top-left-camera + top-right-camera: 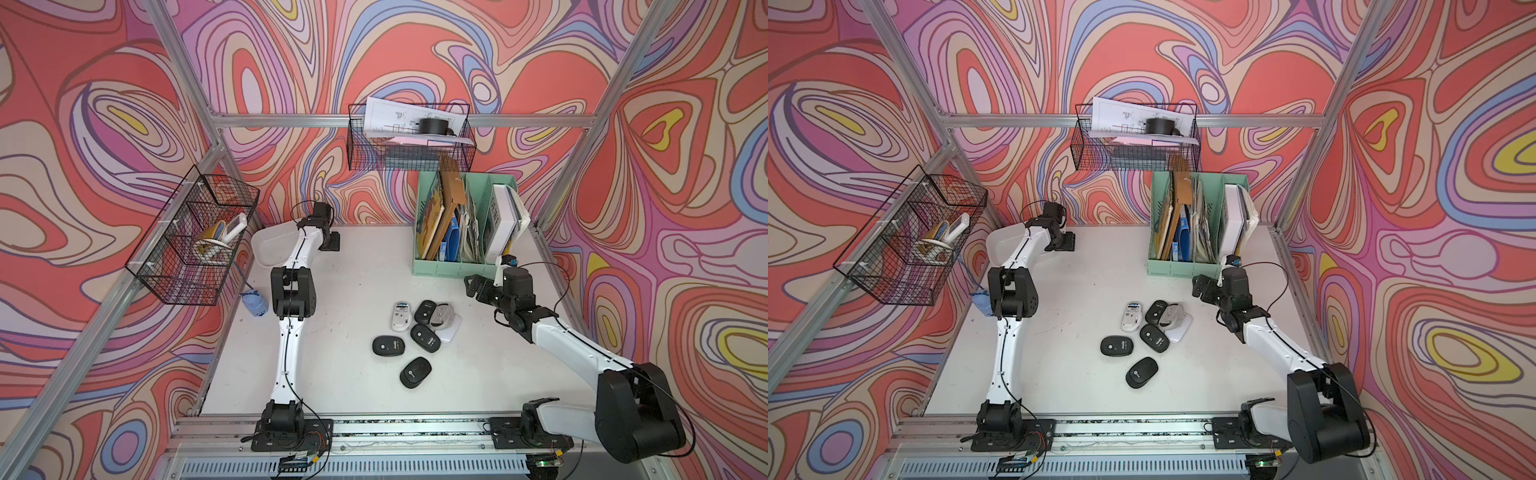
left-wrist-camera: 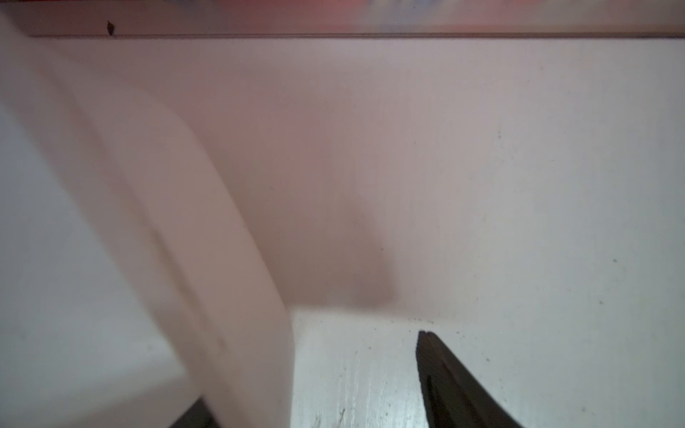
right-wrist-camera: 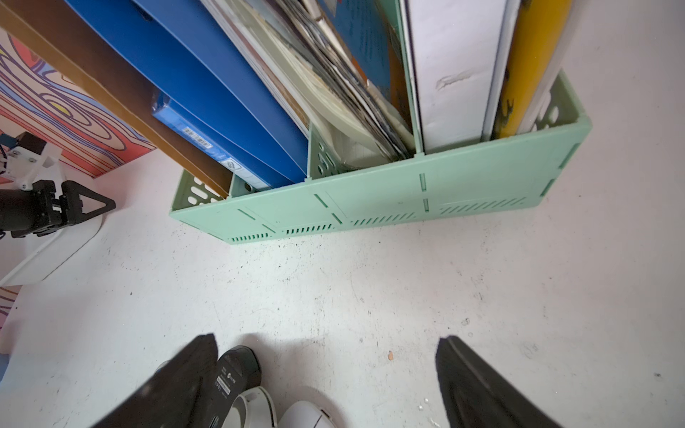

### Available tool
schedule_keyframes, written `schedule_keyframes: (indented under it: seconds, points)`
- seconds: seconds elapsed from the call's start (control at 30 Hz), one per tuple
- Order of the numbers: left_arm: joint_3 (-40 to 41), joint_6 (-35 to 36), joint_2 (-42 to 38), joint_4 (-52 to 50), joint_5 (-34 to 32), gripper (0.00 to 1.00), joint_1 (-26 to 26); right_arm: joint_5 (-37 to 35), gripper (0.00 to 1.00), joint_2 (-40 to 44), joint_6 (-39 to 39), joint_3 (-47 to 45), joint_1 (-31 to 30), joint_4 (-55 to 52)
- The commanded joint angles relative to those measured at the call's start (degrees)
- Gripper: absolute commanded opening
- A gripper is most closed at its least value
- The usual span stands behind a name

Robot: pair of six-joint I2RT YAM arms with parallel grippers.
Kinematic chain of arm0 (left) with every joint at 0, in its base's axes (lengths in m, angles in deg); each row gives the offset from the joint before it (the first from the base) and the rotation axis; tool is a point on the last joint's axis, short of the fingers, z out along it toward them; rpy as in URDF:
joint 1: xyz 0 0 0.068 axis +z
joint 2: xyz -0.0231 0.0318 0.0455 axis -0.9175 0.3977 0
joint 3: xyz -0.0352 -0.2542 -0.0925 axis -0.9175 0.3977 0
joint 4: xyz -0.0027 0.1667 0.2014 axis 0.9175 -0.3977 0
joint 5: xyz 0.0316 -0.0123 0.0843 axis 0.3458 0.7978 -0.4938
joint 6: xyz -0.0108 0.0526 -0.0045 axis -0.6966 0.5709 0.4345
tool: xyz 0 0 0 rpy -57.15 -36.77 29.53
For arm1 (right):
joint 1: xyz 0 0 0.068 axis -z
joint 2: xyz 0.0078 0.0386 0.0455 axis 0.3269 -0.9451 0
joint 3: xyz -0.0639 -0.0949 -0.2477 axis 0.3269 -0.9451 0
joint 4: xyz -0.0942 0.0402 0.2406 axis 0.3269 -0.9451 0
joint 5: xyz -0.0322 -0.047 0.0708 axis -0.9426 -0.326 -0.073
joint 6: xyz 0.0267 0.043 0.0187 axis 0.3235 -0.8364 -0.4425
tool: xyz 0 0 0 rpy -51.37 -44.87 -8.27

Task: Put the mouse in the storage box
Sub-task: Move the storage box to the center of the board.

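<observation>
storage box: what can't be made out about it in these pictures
- Inside: in both top views the left arm covers much of the storage box, so its contents cannot be told.
- Left wrist view: its wall is blurred, too close, and hides most of one of the fingers.

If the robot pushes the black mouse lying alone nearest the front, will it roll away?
Probably not: the black mouse looks low and oval, so it should slide, not roll. Its smooth rounded shell might slip when squeezed. Being small, it's likely light.
</observation>
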Motion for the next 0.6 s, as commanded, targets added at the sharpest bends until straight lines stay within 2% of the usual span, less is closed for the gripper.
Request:
schedule_keyframes:
  seconds: [0.0, 0.3, 0.57]
  points:
    - [1.0, 0.4, -4.2, -1.4, 1.2, 0.59, -0.1, -0.8, 0.94, 1.0, -0.4, 0.6, -0.4, -0.2]
    - [4.9, -0.1, -7.4, -2.4, 1.3, 0.31, -1.8, -1.3, 0.94, 1.1, -0.4, 0.8, -0.4, -0.4]
    - [11.8, -3.5, -10.9, -1.0, 2.3, 0.21, -2.7, -1.3, 0.94, 1.7, -0.7, 0.5, -0.4, -0.5]
